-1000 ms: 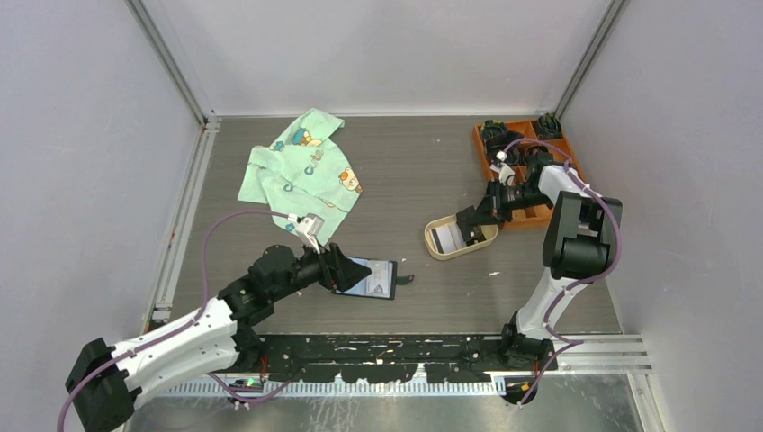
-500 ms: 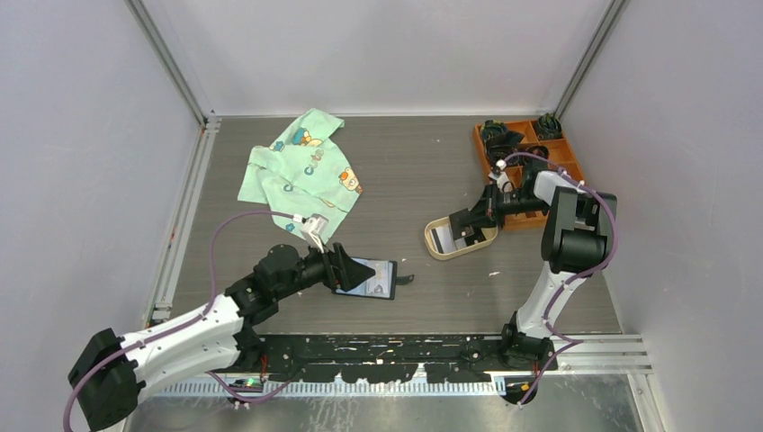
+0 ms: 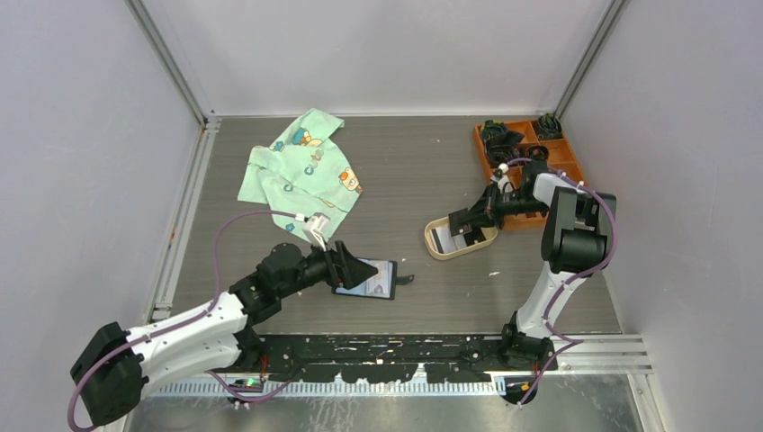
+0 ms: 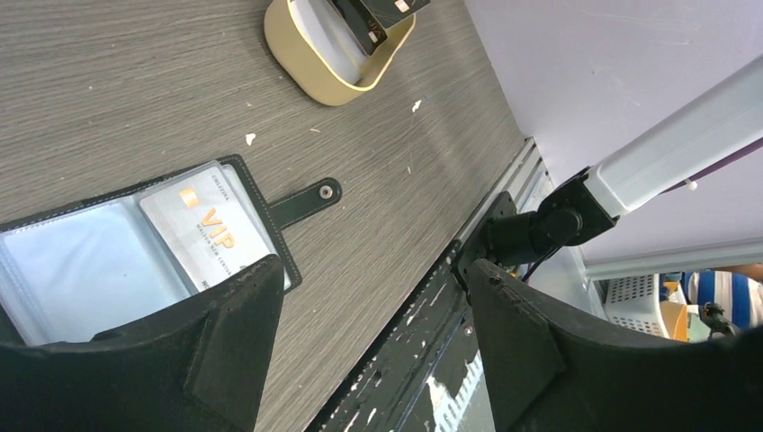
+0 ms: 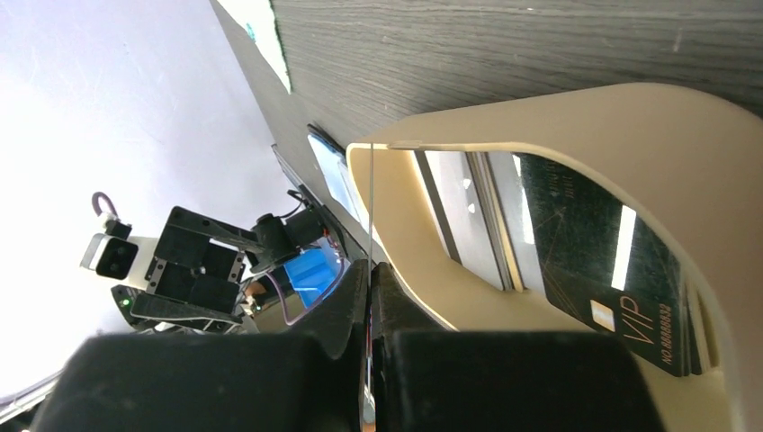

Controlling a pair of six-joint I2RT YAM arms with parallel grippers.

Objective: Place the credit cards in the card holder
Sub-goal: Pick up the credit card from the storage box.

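The black card holder (image 3: 380, 281) lies open on the table, snap tab to the right. In the left wrist view it (image 4: 270, 216) shows clear sleeves with a silver VIP card (image 4: 207, 238) in one. My left gripper (image 3: 360, 271) is open and empty, with one finger (image 4: 225, 333) over the holder's near edge. My right gripper (image 3: 466, 222) is over the beige oval tray (image 3: 432, 247). It is shut (image 5: 371, 279) on a thin card (image 5: 371, 207) seen edge-on. A black VIP card (image 5: 612, 288) and light cards (image 5: 468, 225) lie in the tray.
A green printed cloth (image 3: 301, 171) lies at the back left. An orange compartment box (image 3: 576, 171) with dark items stands at the back right, just behind my right arm. The black rail (image 3: 405, 346) runs along the table's near edge.
My right gripper has shifted slightly left over the tray, still shut on the card. My left gripper has edged a little right over the open holder.
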